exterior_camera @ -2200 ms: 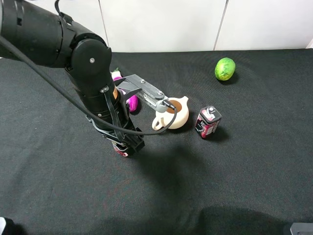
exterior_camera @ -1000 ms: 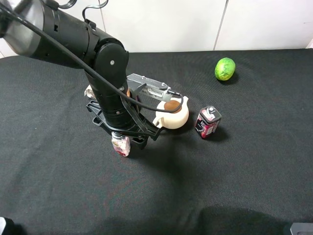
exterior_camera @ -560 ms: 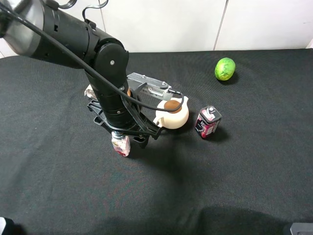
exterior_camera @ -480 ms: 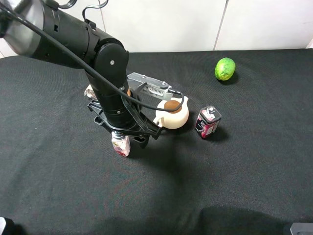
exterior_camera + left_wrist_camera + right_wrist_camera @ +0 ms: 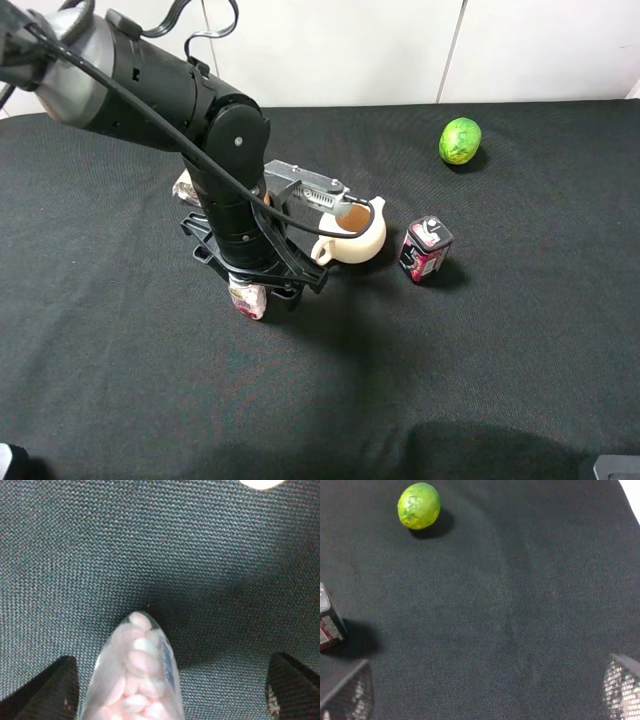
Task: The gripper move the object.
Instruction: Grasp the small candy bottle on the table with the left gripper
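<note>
The object, a small clear bottle (image 5: 246,301) with pink-red contents, stands on the black cloth in front of the teapot, its cap hidden under the arm. My left gripper (image 5: 258,280), a black claw on the big black arm, hangs right over it. In the left wrist view the bottle (image 5: 137,680) sits between the spread fingertips (image 5: 50,690), nearer one of them, with a gap to the other. The left gripper (image 5: 172,690) is open. My right gripper (image 5: 482,690) is open and empty above bare cloth.
A cream teapot (image 5: 355,238) stands just right of the left arm. A dark red-black carton (image 5: 425,250) is right of the teapot and shows in the right wrist view (image 5: 329,625). A green lime (image 5: 460,140) lies far right; it shows in the right wrist view (image 5: 419,505). A pinkish item (image 5: 185,187) lies behind the arm.
The left arm has swung and come down a little toward the bottle, covering its neck and uncovering more of the teapot. The bottle stays at the same spot on the cloth.
</note>
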You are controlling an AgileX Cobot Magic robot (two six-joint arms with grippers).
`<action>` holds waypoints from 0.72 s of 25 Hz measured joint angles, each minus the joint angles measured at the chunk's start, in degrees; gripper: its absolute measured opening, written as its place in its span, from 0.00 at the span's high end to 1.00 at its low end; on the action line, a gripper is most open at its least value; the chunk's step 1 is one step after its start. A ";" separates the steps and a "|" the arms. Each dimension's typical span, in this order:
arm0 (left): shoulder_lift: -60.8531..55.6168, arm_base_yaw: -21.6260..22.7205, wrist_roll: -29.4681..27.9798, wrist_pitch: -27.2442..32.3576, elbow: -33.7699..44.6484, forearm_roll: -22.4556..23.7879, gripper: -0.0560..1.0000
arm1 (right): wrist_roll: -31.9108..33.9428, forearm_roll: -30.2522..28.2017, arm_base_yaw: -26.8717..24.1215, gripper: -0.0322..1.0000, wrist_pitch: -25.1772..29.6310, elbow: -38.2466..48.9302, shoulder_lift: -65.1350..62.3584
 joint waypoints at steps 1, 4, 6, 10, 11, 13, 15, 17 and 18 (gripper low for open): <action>0.06 0.00 -0.07 0.22 0.00 0.00 0.20 | 0.00 0.00 0.00 0.30 0.00 0.00 0.00; 0.18 0.00 -0.57 1.35 0.00 0.00 0.20 | 0.00 0.00 0.00 0.30 0.00 0.00 0.00; 0.37 0.00 -0.79 2.41 0.00 0.00 0.20 | 0.00 0.00 0.00 0.30 0.00 0.00 0.00; 0.37 0.00 -0.90 2.95 0.00 0.45 0.20 | 0.00 0.00 0.00 0.30 0.00 0.00 0.00; 0.37 0.00 -0.96 3.02 0.00 0.45 0.20 | 0.00 0.00 0.00 0.30 0.00 0.00 0.00; 0.37 0.00 -0.96 3.09 0.00 0.45 0.20 | 0.00 0.00 0.00 0.30 0.00 0.00 0.00; 0.37 0.00 -0.96 3.20 0.00 1.14 0.20 | 0.00 0.00 0.00 0.30 0.00 0.00 0.00; 0.37 0.00 -1.00 3.21 0.00 1.29 0.20 | 0.00 0.00 0.00 0.30 0.00 0.00 0.00; 0.37 0.00 -1.00 3.21 0.00 1.29 0.20 | 0.00 0.00 0.00 0.30 0.00 0.00 0.00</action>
